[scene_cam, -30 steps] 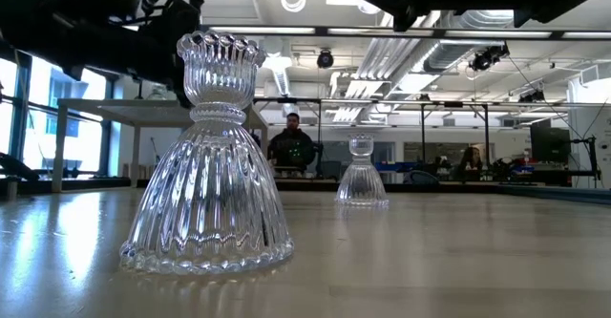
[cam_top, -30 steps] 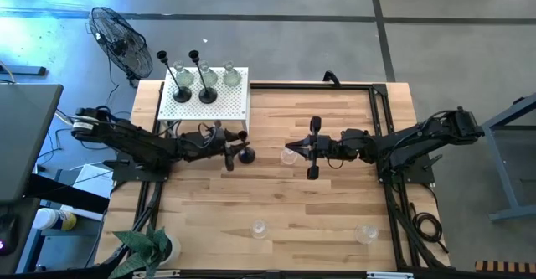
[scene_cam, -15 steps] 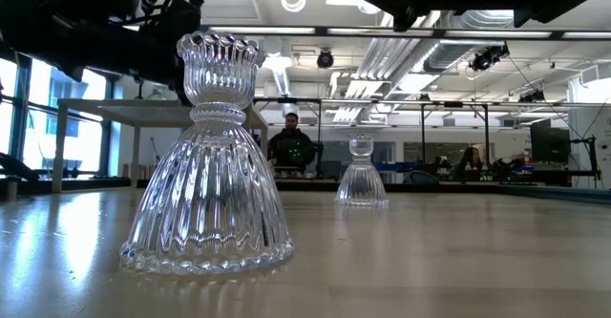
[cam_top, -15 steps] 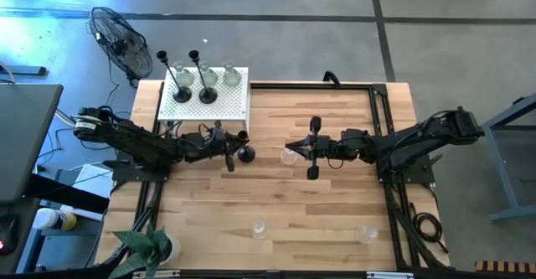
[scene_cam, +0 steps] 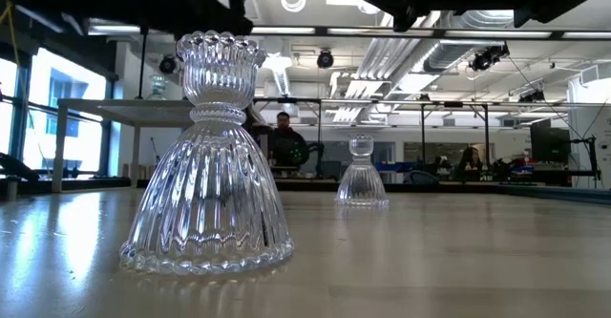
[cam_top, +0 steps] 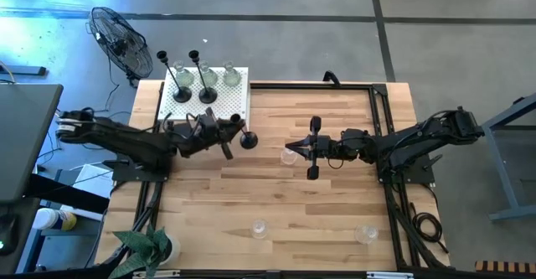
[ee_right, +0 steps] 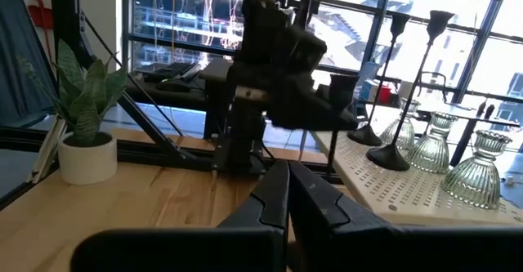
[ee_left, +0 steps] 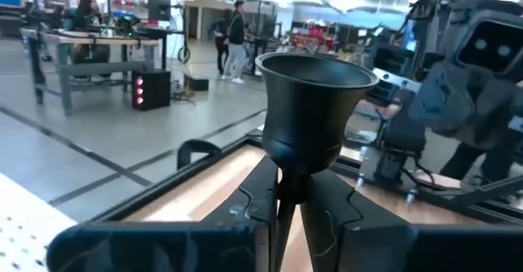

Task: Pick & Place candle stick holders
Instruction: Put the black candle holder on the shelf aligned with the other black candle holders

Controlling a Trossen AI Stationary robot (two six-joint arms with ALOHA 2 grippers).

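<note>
My left gripper (cam_top: pixel 228 138) is shut on a black candle holder (cam_top: pixel 248 139), beside the near right corner of the white perforated stand (cam_top: pixel 219 111). The holder's cup top (ee_left: pixel 315 100) shows in the left wrist view. Two taller black holders (cam_top: pixel 182 93) (cam_top: pixel 207 93) and three clear glass ones (cam_top: pixel 230 76) stand on the stand by their bases. My right gripper (cam_top: pixel 295 148) is shut and empty, at mid-table over a small glass holder (cam_top: pixel 289 156). Its fingers also show in the right wrist view (ee_right: pixel 286 194). My left gripper pinches the black holder's thin stem (ee_left: pixel 283 211) between its two fingers, just under the cup top. The fingers come level from the table's left and lie across the stem. The holder stands upright in the hold; its base hangs below the fingers.
Two more glass holders stand near the table's near edge (cam_top: pixel 260 227) (cam_top: pixel 366 233); the first fills the low view (scene_cam: pixel 205 156). A potted plant (cam_top: pixel 151 247) sits at the near left corner. A black wire fan (cam_top: pixel 117 40) stands off the far left corner.
My left gripper has risen and gone toward the table's far edge and the white stand, now shut on the black holder, which has gone with it and stayed upright.
</note>
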